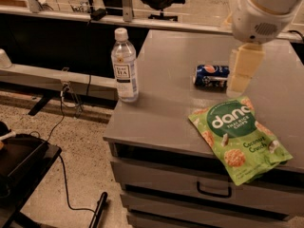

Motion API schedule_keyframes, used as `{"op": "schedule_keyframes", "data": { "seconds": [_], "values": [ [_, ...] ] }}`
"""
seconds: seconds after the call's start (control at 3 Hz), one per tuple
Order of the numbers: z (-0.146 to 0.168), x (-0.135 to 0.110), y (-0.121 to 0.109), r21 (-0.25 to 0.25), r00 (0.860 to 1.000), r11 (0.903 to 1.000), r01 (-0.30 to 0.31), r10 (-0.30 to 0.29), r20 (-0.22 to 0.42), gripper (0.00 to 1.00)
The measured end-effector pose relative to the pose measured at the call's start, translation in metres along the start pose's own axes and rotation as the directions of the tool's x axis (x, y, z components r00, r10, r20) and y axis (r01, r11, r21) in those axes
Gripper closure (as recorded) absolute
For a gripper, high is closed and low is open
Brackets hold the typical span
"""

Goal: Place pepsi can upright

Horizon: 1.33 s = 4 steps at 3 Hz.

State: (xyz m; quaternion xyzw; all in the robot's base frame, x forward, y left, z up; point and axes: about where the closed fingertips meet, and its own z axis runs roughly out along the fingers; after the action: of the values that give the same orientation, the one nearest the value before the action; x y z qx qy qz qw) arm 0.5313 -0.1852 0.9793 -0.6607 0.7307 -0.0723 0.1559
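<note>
The pepsi can [210,75] is dark blue with a round red-white-blue logo. It lies on its side near the middle of the grey cabinet top [166,103]. My gripper [239,85] hangs down from the white arm [261,13] at the upper right. It is high above the top, nearer the camera than the can, and hides the can's right end. The gripper holds nothing that I can see.
A clear tea bottle with a white cap [125,66] stands upright at the left edge of the top. A green chips bag [240,137] lies flat at the front right, below the gripper in view. Drawers face front; the floor, cables and a dark tray [19,165] lie to the left.
</note>
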Motion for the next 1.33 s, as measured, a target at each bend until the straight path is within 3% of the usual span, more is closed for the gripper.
{"op": "schedule_keyframes", "data": {
  "seconds": [0.67,1.33],
  "values": [
    [0.052,-0.01,-0.07,0.005,0.996,0.9994,0.034,-0.033,-0.086,0.0],
    [0.106,-0.011,-0.088,-0.056,0.995,0.9983,0.014,-0.019,-0.095,0.0]
  ]
}}
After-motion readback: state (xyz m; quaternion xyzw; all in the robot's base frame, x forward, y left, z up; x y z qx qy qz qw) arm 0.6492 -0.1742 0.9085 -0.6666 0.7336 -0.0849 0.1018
